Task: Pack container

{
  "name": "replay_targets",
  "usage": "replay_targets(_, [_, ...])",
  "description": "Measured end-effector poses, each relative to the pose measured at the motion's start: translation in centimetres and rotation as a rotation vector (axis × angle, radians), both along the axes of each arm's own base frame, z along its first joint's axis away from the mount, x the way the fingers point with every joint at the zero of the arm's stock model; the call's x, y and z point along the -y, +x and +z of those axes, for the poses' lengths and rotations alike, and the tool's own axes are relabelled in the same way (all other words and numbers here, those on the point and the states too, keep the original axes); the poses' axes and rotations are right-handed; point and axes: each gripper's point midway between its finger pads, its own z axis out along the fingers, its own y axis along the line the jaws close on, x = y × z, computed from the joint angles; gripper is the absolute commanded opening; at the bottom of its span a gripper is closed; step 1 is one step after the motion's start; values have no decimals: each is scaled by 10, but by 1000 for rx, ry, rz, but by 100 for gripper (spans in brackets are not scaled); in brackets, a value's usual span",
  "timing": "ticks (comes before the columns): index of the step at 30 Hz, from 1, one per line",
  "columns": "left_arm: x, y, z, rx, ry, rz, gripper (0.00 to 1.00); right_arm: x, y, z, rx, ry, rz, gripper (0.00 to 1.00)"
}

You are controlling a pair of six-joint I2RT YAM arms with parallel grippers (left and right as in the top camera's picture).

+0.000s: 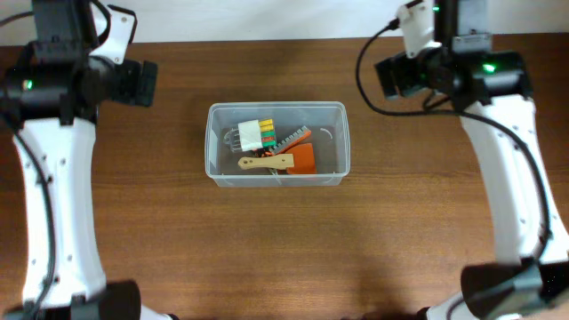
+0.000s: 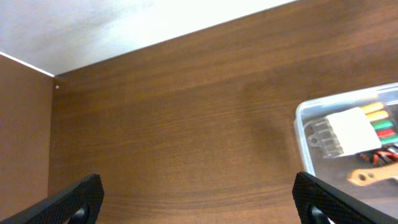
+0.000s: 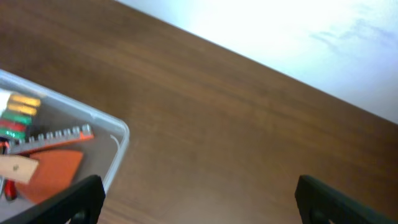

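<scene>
The clear plastic container (image 1: 215, 169) stands at the table's centre. It holds a white block with coloured tips (image 1: 252, 133), an orange scraper with a wooden handle (image 1: 293, 161) and a comb-like strip (image 1: 293, 136). My left gripper (image 2: 199, 199) is open and empty, raised at the far left; the container's corner shows in the left wrist view (image 2: 305, 134). My right gripper (image 3: 199, 199) is open and empty, raised at the far right; the container's corner shows in the right wrist view (image 3: 121, 140). In the overhead view both grippers' fingers show, as do the arms.
The brown wooden table (image 1: 284, 258) ends at a white wall along the back (image 1: 267, 18). My left arm (image 1: 53, 178) runs down the left side and my right arm (image 1: 516, 178) down the right side.
</scene>
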Motion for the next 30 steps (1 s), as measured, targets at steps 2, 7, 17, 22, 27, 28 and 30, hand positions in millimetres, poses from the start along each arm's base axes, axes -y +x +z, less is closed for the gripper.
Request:
replay_targets(2, [2,-11,4,27,-5,-2,99,9,-15,20,36,-3,-18,99])
replay_targets(7, [5,-44,-2,88,-8,-4,99,24,-64,57,127,-1,-53,98])
replay_targets(17, [8,-127,-15,376,12,1,99,29,-150,-25,32,15,-82,98])
replay_targets(22, [9,-156,-45,494,22,7,99,31,-186,-66,-3,42,-113,98])
replay_targets(27, [13,-175,-72,539,23,-2,99,32,-213,-80,1,77,-151,98])
replay_targets(28, [13,-178,-71,552,23,-2,99,34,-219,-82,1,84,-166,99])
replay_targets(30, [13,-182,-68,575,22,-1,99,38,-227,-83,4,89,-200,99])
